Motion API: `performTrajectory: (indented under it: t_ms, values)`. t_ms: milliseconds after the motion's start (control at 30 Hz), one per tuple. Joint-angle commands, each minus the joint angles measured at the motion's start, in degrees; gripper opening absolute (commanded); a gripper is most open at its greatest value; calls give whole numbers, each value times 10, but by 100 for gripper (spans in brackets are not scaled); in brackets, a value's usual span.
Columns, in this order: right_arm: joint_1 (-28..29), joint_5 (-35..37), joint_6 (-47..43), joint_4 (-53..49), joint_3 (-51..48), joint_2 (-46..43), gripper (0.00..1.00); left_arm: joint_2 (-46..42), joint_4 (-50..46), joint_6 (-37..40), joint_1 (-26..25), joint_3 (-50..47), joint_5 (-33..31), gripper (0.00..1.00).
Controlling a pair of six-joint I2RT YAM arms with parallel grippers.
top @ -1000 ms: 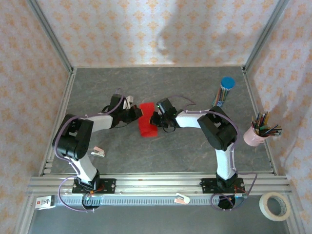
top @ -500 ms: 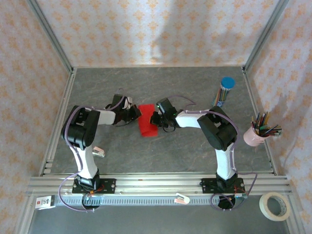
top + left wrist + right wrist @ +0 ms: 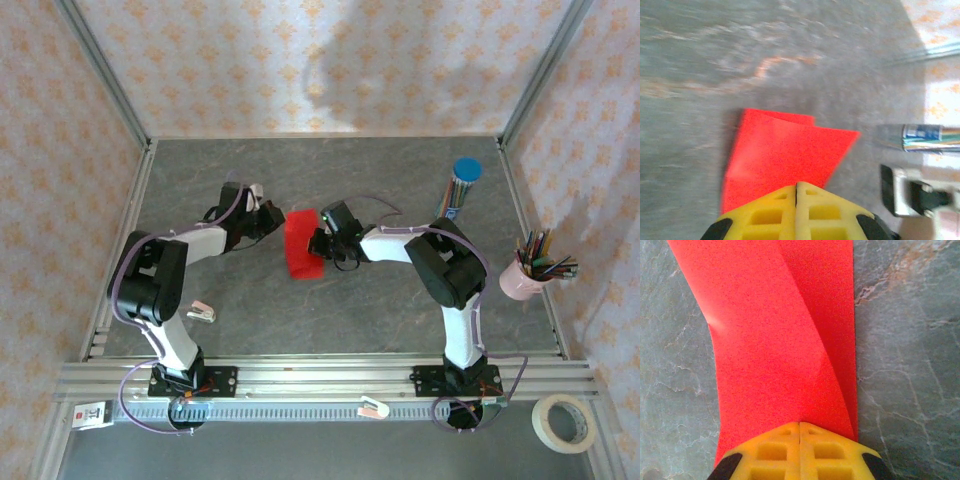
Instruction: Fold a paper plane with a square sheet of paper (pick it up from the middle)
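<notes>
Fingers (image 3: 845, 209) of the left gripper (image 3: 796, 186) are squeezed flat together at the bottom of the left wrist view, not holding the square sheet of paper (image 3: 785, 150). Sheet's plain bright red with no print, and one flap is doubled over so a second edge peeks out up top. Mid-frame in the top view it bows between both arms. Right gripper (image 3: 799, 425) is clamped on it, with a long diagonal crease running up from its tips. Far right, the pencil tube (image 3: 920, 137) has a blue-white patch, probably a label, too blurry to read.
</notes>
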Motion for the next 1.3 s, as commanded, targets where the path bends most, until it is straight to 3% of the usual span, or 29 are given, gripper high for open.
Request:
performTrajectory:
  t_ms: [0,200,433,900,1067,1267]
  values:
    - [-14,103,-13,-180,-62,79,2,33,1,-5,-23,21,15,0]
    - [-14,104,-14,-182,-67,80,3,106,-14,7,-26,79,14,0]
    - [-14,113,-16,-187,-69,77,2,159,-65,32,-13,121,-69,0]
    - [-15,120,-17,-182,-77,74,1,168,-84,83,55,160,-108,0]
    - [-15,116,-13,-177,-80,70,2,123,-84,71,42,161,-53,0]
    - [-15,112,-10,-174,-79,70,2,101,-68,24,-23,117,-31,0]
